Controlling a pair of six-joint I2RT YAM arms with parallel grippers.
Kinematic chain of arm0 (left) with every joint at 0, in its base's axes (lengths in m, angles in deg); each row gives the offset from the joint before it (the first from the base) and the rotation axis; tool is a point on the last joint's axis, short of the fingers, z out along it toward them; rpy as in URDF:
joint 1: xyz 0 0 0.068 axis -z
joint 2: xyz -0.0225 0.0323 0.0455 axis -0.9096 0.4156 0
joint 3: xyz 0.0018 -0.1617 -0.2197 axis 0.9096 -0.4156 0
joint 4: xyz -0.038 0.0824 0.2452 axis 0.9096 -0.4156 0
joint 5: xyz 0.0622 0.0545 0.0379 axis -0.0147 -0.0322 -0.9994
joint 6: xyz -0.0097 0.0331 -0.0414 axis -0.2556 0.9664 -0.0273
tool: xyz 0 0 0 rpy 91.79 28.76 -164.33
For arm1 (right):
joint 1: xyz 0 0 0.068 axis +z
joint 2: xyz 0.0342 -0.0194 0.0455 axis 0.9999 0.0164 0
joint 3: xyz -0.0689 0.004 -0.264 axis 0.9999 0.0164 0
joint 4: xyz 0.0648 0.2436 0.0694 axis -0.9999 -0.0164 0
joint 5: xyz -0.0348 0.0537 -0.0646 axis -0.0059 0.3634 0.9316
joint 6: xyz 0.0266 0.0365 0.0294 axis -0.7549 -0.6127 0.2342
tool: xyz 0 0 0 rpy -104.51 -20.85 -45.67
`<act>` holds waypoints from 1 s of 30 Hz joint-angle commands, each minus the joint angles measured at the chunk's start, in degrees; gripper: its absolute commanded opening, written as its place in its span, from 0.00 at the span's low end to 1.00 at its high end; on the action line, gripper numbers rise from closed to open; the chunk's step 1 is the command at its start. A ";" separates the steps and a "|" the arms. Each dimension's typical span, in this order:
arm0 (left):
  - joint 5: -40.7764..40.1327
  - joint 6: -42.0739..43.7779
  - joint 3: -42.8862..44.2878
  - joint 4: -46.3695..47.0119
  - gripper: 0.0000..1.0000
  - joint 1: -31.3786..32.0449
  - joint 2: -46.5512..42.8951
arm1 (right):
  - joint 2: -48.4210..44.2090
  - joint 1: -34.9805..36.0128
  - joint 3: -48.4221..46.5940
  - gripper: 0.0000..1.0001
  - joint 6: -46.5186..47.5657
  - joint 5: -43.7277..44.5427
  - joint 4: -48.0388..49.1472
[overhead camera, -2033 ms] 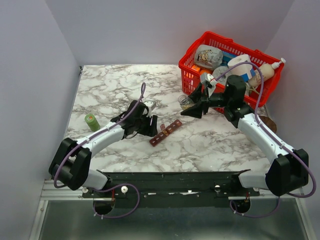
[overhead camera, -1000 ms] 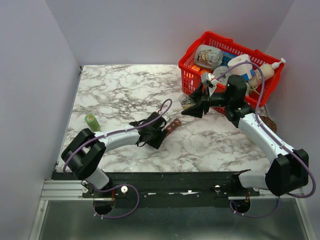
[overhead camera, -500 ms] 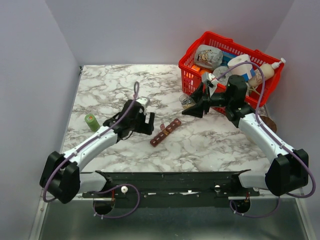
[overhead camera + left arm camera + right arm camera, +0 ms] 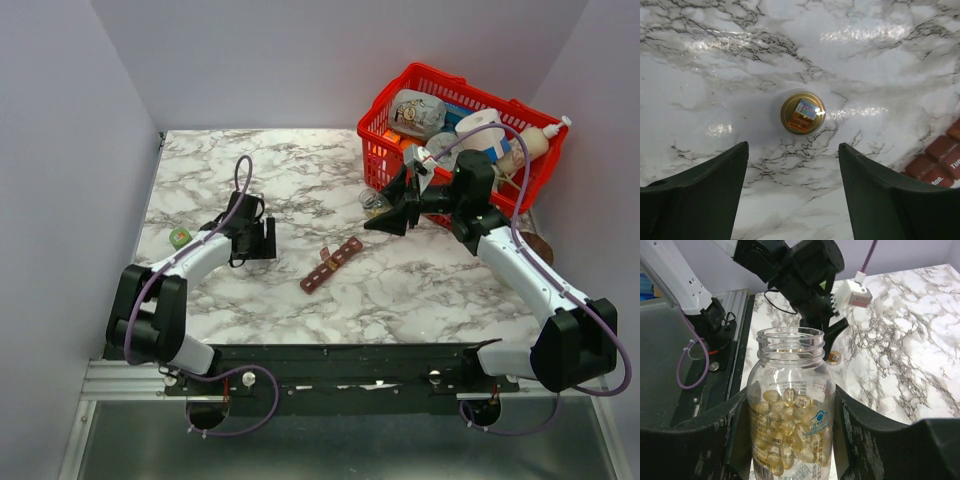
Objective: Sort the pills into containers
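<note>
Pinches an uncapped clear bottle [image 4: 790,385] between the right fingers [image 4: 705,445], amber pills [image 4: 790,415] heaped inside, just beside the basket [image 4: 383,150]. Spreads the left fingers [image 4: 700,190] wide and empty over a round gold cap [image 4: 802,113] lying flat, touching neither. Stands between plain pale walls [image 4: 300,60] on a white marble bench [image 4: 250,170]: red basket at the far right corner, dark red container strip [image 4: 333,265] mid-bench, near the left fingers.

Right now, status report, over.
Left end effector open above gold cap. Right end effector holds uncapped pill bottle, pills inside. Organizer unobstructed between arms.
</note>
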State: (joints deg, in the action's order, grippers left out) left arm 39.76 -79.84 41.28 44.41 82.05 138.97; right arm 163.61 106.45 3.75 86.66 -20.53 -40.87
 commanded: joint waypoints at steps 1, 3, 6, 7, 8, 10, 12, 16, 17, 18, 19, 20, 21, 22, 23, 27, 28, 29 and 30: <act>-1.46 -0.66 4.15 -1.85 0.76 -0.16 4.98 | -0.54 -0.34 0.67 0.09 1.64 -1.13 0.11; -1.02 -0.58 4.59 -1.68 0.75 -0.16 5.78 | -0.19 -0.34 0.58 0.09 1.65 -1.22 -0.07; -0.49 -0.49 5.12 -1.68 0.73 -0.16 7.54 | 0.25 -0.34 0.50 0.09 1.56 -1.48 -0.24; -0.49 -0.58 5.21 -1.77 0.73 -0.08 8.50 | 0.25 -0.34 0.50 0.09 1.56 -1.57 -0.24; -0.49 -0.66 5.38 -1.77 0.72 0.01 9.03 | 0.25 -0.34 0.50 0.09 1.64 -1.57 -0.24; -0.58 -0.75 6.08 -2.12 0.70 -0.08 10.61 | 0.34 -0.34 0.50 0.09 1.65 -1.66 -0.24; -1.19 -0.84 6.87 -2.47 0.70 0.45 11.50 | 0.25 -0.34 0.58 0.09 1.65 -1.57 -0.24; -3.48 -0.67 8.37 -3.43 0.70 1.85 13.43 | 0.43 -0.34 0.58 0.09 1.65 -1.83 -0.24; -4.00 -0.58 8.63 -3.61 0.70 2.29 13.70 | 0.43 -0.34 0.58 0.09 1.65 -1.75 -0.24; -4.53 -0.66 9.33 -3.87 0.70 2.91 14.05 | 0.43 -0.34 0.58 0.09 1.65 -1.75 -0.33; -5.75 -0.49 9.69 -4.66 0.69 3.26 14.75 | 0.43 -0.34 0.67 0.09 1.65 -1.83 -0.24; -6.46 -0.40 9.95 -5.19 0.68 3.61 15.10 | 0.43 -0.34 0.59 0.09 1.65 -1.83 -0.33; -7.34 -0.40 10.21 -5.63 0.68 4.14 15.37 | 0.43 -0.34 0.58 0.09 1.65 -1.83 -0.33; -8.65 -0.31 10.22 -6.24 0.67 4.40 15.72 | 0.34 -0.34 0.58 0.09 1.73 -1.83 -0.24; -9.28 -0.23 10.13 -6.51 0.67 4.58 15.72 | 0.34 -0.34 0.58 0.09 1.73 -1.83 -0.24; -12.00 -0.05 9.34 -7.13 0.64 5.81 15.46 | 0.51 -0.34 0.58 0.09 1.73 -1.92 -0.33; -12.53 0.04 9.25 -7.21 0.61 6.16 15.37 | 0.43 -0.34 0.58 0.09 1.73 -2.01 -0.33; -12.62 -0.05 9.34 -7.22 0.57 6.34 15.37 | 0.52 -0.34 0.58 0.09 1.73 -1.92 -0.33; -12.45 0.04 9.51 -7.30 0.54 6.34 15.19 | 0.43 -0.42 0.58 0.09 1.82 -1.92 -0.33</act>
State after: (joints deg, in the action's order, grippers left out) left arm 31.03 -79.93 50.89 39.82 87.42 153.54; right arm 163.79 106.45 3.75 86.77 -20.57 -41.11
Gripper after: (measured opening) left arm 0.610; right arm 0.606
